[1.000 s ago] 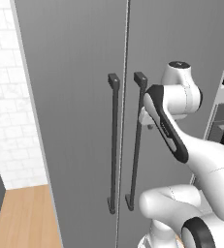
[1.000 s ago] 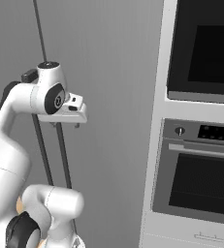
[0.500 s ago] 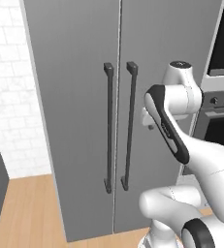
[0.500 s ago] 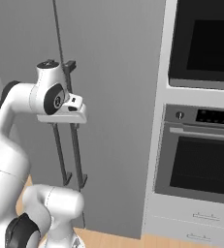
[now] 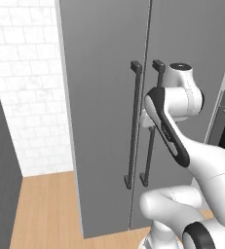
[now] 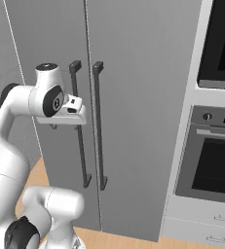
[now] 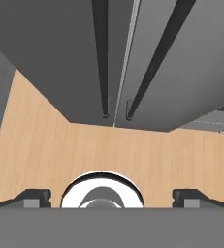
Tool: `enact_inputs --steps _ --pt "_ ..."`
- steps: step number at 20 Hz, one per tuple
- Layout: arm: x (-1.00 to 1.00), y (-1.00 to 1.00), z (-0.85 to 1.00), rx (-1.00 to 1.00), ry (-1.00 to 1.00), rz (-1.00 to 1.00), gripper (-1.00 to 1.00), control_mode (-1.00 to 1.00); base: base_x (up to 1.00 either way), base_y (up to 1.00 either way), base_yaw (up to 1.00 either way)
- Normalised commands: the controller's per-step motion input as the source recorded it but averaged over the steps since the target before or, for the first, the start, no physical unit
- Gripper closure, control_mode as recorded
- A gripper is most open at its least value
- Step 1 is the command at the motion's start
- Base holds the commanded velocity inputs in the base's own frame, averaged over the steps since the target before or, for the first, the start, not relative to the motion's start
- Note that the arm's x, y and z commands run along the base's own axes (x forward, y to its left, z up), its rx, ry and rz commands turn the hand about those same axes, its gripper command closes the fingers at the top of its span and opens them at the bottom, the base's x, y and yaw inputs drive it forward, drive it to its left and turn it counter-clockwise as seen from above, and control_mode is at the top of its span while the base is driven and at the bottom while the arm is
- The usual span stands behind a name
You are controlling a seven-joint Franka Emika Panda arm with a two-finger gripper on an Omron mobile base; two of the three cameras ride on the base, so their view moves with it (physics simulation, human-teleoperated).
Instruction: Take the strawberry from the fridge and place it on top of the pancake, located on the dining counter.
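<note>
Wood floor (image 7: 108, 145) now visible; fridge (image 5: 109, 97) closed, shifted right with the base; gripper (image 7: 111, 196) spread, empty.

You're facing the fridge (image 5: 109, 97), both grey doors shut, with its 2 black bar handles (image 5: 132, 124) running vertically on either side of the door seam. The arm's elbow and wrist sit in front of the right-hand handle (covering its middle part). To your left you have a white tiled wall (image 5: 26, 87), and light wood floor (image 5: 46, 209) below.
</note>
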Motion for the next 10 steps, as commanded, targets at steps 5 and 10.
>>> enact_inputs --steps 5,10 --pt "0.12 -0.26 -0.21 0.02 -0.05 0.00 -1.00 -1.00 0.00 0.03 0.00" --pt "0.93 -0.67 -0.25 0.13 -0.04 0.00 -1.00 -1.00 0.00 0.00 0.00"
